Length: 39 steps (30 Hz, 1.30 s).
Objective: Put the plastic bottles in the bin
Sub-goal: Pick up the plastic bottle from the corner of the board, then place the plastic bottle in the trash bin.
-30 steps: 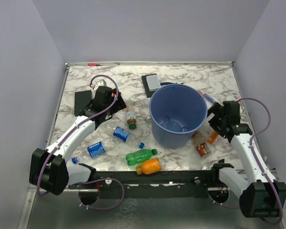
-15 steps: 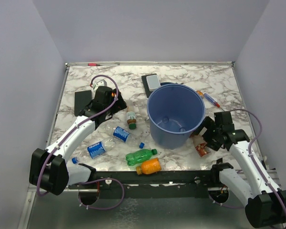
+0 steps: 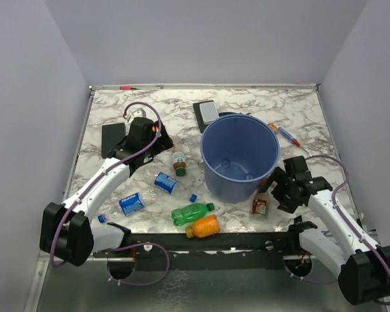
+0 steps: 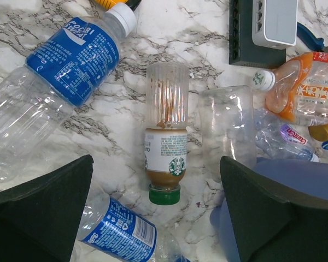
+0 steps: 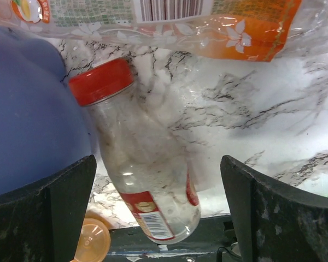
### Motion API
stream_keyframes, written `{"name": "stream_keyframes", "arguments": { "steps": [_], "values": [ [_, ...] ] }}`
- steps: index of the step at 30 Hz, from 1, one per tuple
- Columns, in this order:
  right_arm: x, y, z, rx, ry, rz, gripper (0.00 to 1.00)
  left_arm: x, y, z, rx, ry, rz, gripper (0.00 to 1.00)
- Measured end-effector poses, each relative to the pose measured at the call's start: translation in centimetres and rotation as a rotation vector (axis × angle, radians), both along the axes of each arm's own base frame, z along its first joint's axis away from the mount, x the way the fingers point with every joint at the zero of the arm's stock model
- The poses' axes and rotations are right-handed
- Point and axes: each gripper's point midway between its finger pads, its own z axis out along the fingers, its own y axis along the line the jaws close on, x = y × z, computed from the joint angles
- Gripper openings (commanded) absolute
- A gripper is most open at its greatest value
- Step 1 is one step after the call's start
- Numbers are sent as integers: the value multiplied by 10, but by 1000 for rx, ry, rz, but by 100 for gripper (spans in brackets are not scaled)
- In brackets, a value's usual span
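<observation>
1. Clear thin plastic: the red-capped bottle [image 5: 145,174] lies on the tabletop [image 3: 247,107] just beside the bin [image 3: 237,185]. It sits under my right hand [image 5: 157,169], which is spread wide and empty.
2. It looks light, slick and crushable, so I'd pinch gently across its mid-body.
3. My left hand [image 4: 156,180], equally wide and empty, hovers over the brown bottle [image 4: 166,143] lying flat.

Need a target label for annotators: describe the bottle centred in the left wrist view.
Start at the big blue bin on the marble table. Just left of it lies a small bottle, cap toward the arms. Unlike the blue-labelled clear bottles nearby, it has a green cap, brown dregs and a white label.
</observation>
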Motion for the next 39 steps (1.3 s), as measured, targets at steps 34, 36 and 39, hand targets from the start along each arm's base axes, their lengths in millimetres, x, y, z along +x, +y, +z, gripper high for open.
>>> {"name": "stream_keyframes", "arguments": {
  "steps": [34,36,39],
  "values": [
    [71,-26,168,-110,-490,-174,37,1,6,-1,12,-6,35,99],
    [82,-31,207,-125,-577,-206,36,1,10,0,23,-7,57,99],
    [96,-40,263,-159,-696,-236,33,3,15,11,32,-22,78,99]
  ]
}}
